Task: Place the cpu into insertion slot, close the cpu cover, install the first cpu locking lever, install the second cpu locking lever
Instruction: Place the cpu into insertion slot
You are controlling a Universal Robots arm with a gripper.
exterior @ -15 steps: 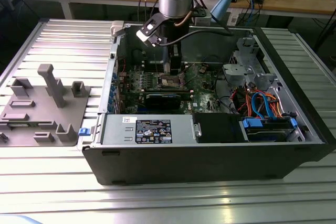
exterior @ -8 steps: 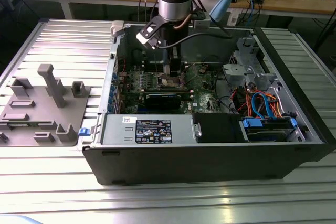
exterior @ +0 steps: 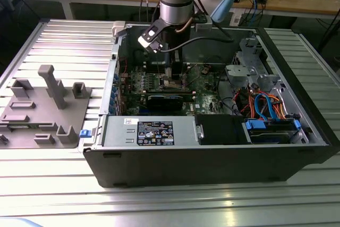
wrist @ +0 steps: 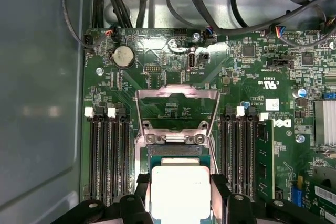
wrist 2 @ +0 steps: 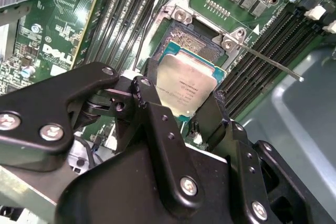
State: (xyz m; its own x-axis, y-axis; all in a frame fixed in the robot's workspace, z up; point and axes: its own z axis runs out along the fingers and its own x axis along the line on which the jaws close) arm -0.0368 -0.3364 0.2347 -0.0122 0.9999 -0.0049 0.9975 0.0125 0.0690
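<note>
- Silvery-grey metal tops the cpu (wrist 2: 188, 85), which is pinched between the two black fingers (wrist 2: 155, 114) of the gripper (wrist 2: 184, 100), one on each opposite edge.
- The cpu hangs directly over the insertion slot (wrist 2: 202, 45) and covers part of it. It is not seated.
- In the first wrist view, the cpu cover (wrist: 157, 93) is swung open away from the slot, on the side toward a round coin battery (wrist: 124, 55) on the green motherboard (wrist: 247, 77).
- A thin metal lever (wrist 2: 273, 64) juts free from the socket's corner.
- In the exterior view, the arm reaches down into an open computer case (exterior: 212, 163) on the ribbed metal tabletop (exterior: 53, 195).
</note>
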